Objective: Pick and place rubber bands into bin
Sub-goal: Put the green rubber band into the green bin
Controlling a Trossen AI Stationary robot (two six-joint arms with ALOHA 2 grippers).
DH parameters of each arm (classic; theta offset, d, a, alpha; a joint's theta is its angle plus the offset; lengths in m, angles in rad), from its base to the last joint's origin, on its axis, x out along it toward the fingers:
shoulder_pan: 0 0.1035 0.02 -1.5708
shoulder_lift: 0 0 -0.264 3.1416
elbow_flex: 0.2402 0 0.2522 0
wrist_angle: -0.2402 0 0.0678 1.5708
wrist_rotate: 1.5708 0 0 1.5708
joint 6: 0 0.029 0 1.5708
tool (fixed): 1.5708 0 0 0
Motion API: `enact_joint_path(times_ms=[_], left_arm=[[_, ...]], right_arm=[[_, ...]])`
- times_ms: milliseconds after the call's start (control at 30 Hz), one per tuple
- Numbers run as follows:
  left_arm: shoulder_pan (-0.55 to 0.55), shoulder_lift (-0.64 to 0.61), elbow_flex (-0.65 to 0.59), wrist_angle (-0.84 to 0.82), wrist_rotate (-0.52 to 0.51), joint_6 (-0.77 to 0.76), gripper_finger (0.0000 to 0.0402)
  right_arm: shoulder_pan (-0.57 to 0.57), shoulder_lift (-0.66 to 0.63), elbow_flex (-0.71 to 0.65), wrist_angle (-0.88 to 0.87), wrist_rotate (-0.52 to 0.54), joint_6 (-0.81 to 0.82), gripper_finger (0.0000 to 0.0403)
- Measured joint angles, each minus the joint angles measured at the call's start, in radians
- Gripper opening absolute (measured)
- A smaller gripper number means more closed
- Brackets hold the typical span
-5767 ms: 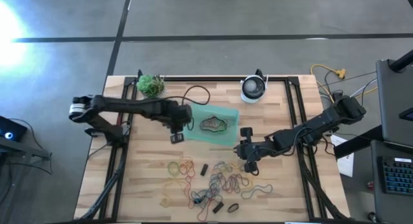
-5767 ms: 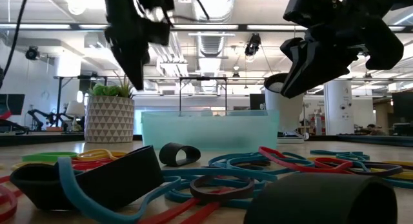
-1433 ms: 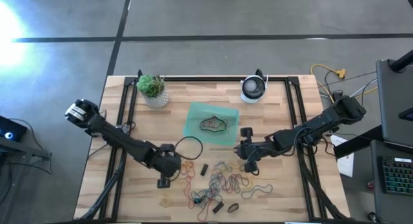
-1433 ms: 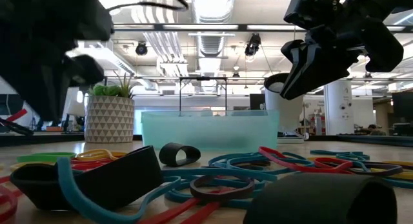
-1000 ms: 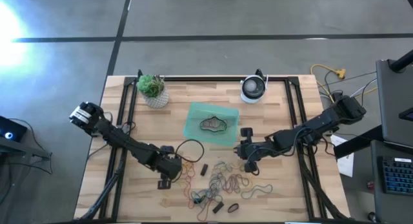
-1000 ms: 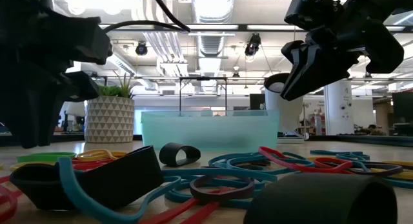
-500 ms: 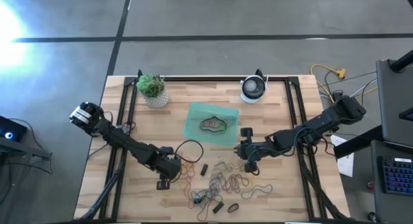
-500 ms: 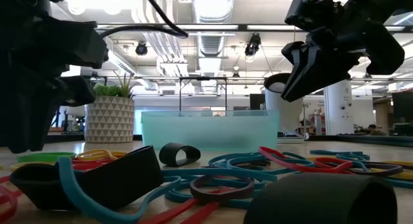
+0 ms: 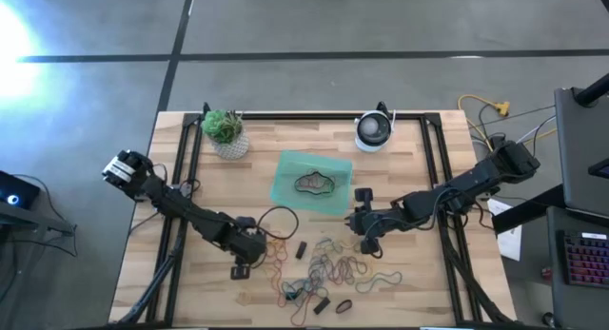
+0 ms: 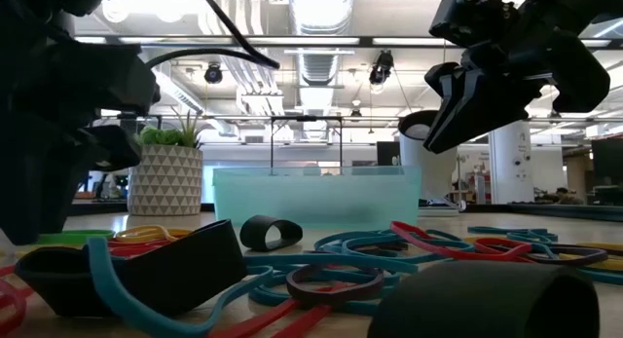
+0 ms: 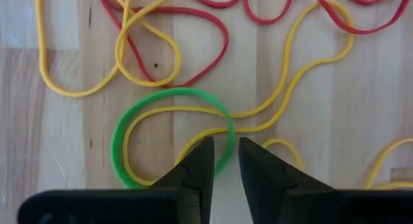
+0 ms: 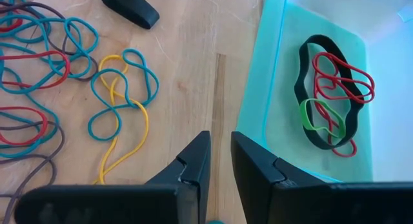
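Holding only a few rubber bands, the bin leaves most scattered. Left gripper fingers straddle a green band, slightly apart; right gripper waits beside the bin, fingers slightly apart, empty.

Bright ceiling lights glare; near bands blurred; floor glare.

High view looks straight down on the whole table; low view sits at table-top height, very near the rubber bands, facing the bin and room beyond; each wrist view looks closely down on bands; right wrist shares the bin with both.
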Motion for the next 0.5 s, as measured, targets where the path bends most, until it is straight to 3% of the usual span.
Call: enact_joint_path(times_ms=[300, 500], left_arm=[[0.0, -0.001, -0.022, 0.025, 0.0, -0.022, 0.0051], [0.0, 0.0, -0.023, 0.025, 0.007, -0.021, 0.0006]], right_arm=[[0.0, 0.0, 0.0, 0.0, 0.0, -0.002, 0.0057], [0.0, 0.0, 0.0, 0.001, 0.0, -0.002, 0.0057]])
